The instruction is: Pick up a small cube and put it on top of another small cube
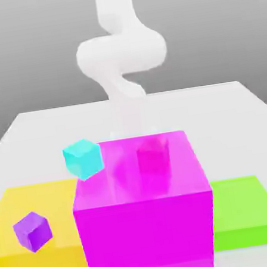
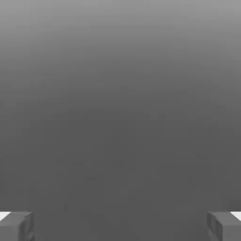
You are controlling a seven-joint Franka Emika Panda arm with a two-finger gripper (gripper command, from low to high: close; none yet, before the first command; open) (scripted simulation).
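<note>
A small pink-red cube (image 1: 152, 156) sits on top of the big glossy magenta block (image 1: 145, 218). A small cyan cube (image 1: 83, 158) sits at the block's upper corner on the exterior view's left. On the flat yellow slab (image 1: 26, 203) rests a small purple cube (image 1: 32, 230). The white arm (image 1: 122, 59) comes down behind the magenta block, near the pink-red cube. My gripper (image 2: 120, 226) is open; its grey fingertips (image 2: 16, 225) stand far apart with nothing between them, against plain grey.
A flat green slab (image 1: 247, 209) lies to the exterior view's right of the magenta block. All of this rests on a white table (image 1: 39, 132), whose far edge runs behind the arm.
</note>
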